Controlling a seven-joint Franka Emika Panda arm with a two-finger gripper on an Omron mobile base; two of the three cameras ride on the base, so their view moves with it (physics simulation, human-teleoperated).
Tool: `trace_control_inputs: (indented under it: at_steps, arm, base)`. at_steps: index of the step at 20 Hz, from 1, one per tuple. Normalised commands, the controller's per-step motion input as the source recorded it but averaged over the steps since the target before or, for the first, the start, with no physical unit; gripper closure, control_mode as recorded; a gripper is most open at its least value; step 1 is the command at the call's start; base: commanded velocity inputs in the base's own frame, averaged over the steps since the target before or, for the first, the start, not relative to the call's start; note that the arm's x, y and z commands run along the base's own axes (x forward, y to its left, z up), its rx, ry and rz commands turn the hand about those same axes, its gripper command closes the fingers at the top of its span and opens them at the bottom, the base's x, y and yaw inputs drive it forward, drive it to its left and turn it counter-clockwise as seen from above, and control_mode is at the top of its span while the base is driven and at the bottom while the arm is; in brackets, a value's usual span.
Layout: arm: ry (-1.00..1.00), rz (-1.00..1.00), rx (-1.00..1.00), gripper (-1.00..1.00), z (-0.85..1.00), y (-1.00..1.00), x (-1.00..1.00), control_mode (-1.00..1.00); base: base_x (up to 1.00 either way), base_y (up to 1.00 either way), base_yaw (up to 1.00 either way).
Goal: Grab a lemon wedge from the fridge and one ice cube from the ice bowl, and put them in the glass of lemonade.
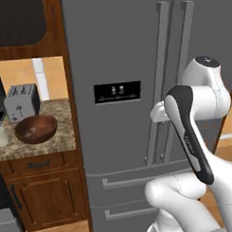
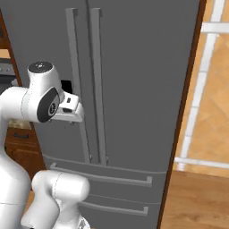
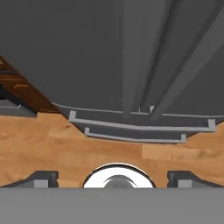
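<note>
The fridge (image 1: pixel 116 56) stands tall and grey with both doors closed, so the lemon wedge is hidden. My gripper (image 1: pixel 158 117) hangs open right in front of the long vertical handles (image 2: pixel 83 89), pointing down, with nothing between its fingers. In the hand view the fingertips (image 3: pixel 42 178) stand far apart, and the handles (image 3: pixel 132 57) run up past the drawer fronts (image 3: pixel 140 127). On the counter to the left sits the reddish-brown ice bowl (image 1: pixel 36 128); no ice cube can be made out in it. The glass of lemonade (image 1: pixel 1 134) stands at the picture's left edge.
A grey toaster (image 1: pixel 21 102) stands behind the bowl on the granite counter (image 1: pixel 57 139). A wooden cabinet (image 1: pixel 47 196) is below it. Wood floor (image 2: pixel 197 201) lies to the right of the fridge, with a tan tiled wall (image 2: pixel 212 89) beyond.
</note>
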Motion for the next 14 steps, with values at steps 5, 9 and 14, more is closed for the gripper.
trace_control_inputs:
  at_steps: [5,9,14]
  arm:
    - [0.0,0.0,0.0,-1.0,0.0,0.0,0.0,1.0]
    - [0.0,0.0,0.0,-1.0,0.0,0.0,0.0,1.0]
    - [0.0,0.0,0.0,-1.0,0.0,0.0,0.0,1.0]
  base:
    - [-0.06,1.0,0.0]
    - [0.0,1.0,-0.03]
    - [0.23,1.0,-0.12]
